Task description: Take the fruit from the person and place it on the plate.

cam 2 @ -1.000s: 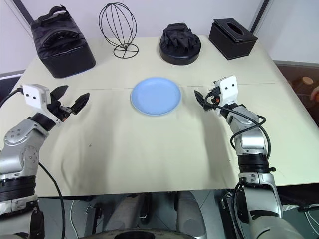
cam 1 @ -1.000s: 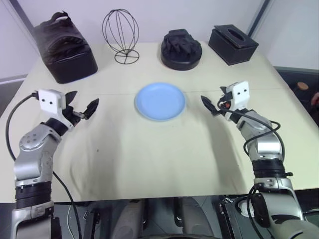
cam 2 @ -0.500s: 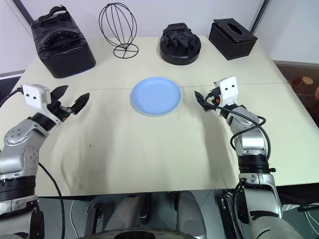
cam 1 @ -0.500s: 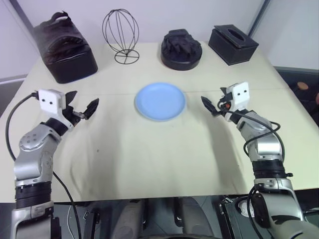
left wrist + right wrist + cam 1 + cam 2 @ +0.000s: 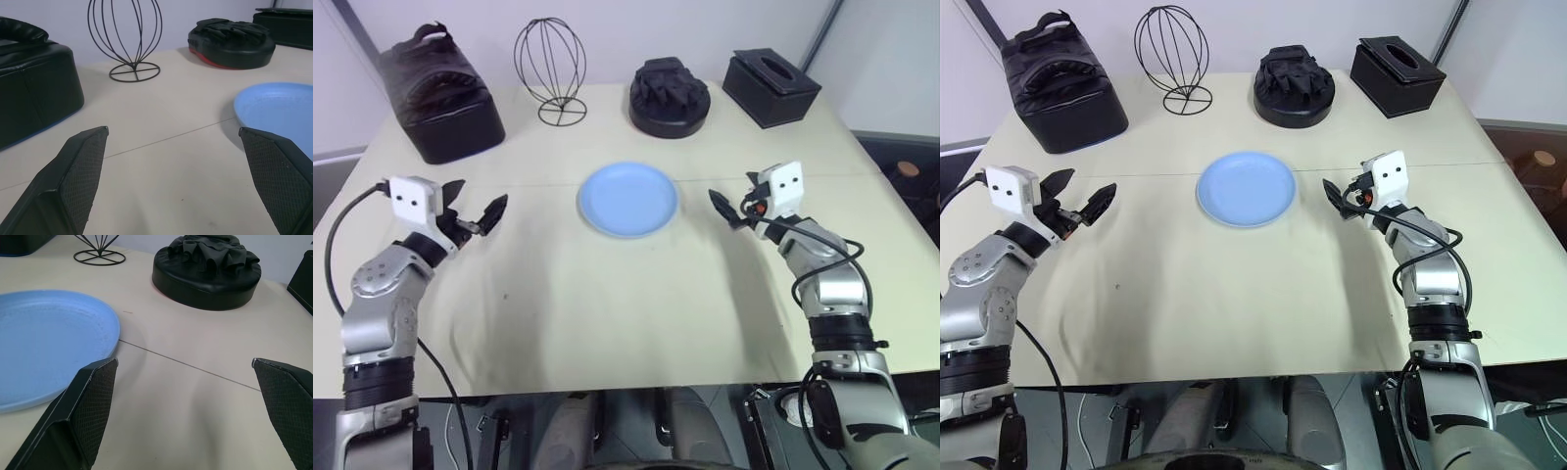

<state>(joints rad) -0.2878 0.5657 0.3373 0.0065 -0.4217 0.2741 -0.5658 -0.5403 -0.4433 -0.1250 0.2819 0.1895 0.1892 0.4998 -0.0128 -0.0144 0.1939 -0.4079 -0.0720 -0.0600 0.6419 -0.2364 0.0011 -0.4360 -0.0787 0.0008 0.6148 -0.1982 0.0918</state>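
The plate (image 5: 628,199) is a round, shallow, plain light-blue dish with nothing on it, lying flat at the middle of the desk (image 5: 607,313) between the left hand (image 5: 476,210) and the right hand (image 5: 734,210) (both hover well above the surface with fingers spread wide, holding nothing). The desk is pale cream; along its far edge stand a black padded bag (image 5: 440,93), a wire head-shaped stand (image 5: 551,69), a round black cushion (image 5: 670,95) and a black tissue box (image 5: 771,88), with a pale wall behind.

Lab-like test room: cream table (image 5: 607,313) with staged props, bare white walls.
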